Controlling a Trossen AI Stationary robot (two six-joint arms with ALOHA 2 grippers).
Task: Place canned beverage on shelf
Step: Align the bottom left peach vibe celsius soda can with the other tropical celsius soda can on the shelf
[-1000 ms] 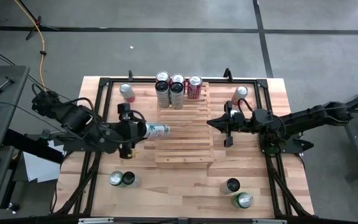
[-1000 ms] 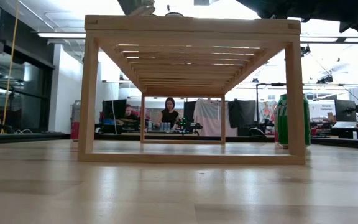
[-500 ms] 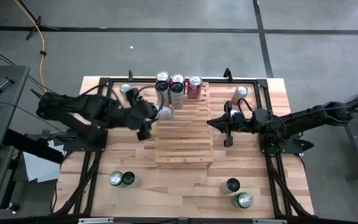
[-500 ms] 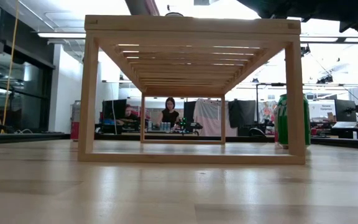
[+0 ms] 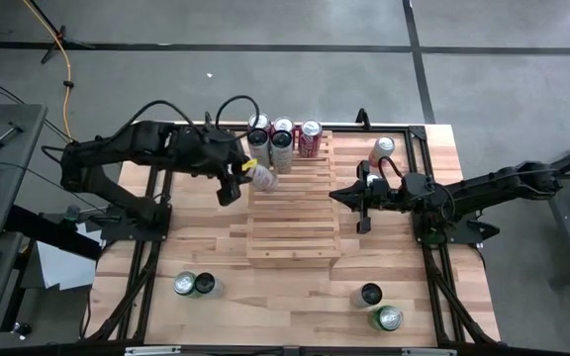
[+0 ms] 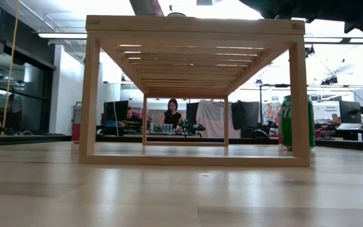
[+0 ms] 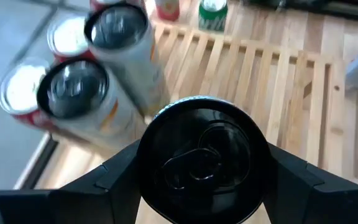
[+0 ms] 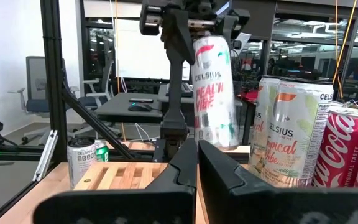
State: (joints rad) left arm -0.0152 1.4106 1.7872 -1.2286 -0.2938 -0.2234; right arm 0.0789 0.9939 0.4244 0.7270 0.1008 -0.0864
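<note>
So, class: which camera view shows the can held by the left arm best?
The right wrist view: the can hangs upright from the left gripper, its label side on. The left wrist view shows only the can's top; the high view shows it small beside the cans on the shelf; the low view shows just a part of it, at the top edge.

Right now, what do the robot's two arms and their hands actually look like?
Both arms are dark, nearly black, built from chunky jointed segments. The left arm has thin black cables looping loosely over it, and its hand ends in two dark, wedge-shaped fingers. The right arm is slimmer and straighter, with a cable arching near its hand. A small yellow marking shows near the left hand's fingers; no sleeves can be made out.
</note>
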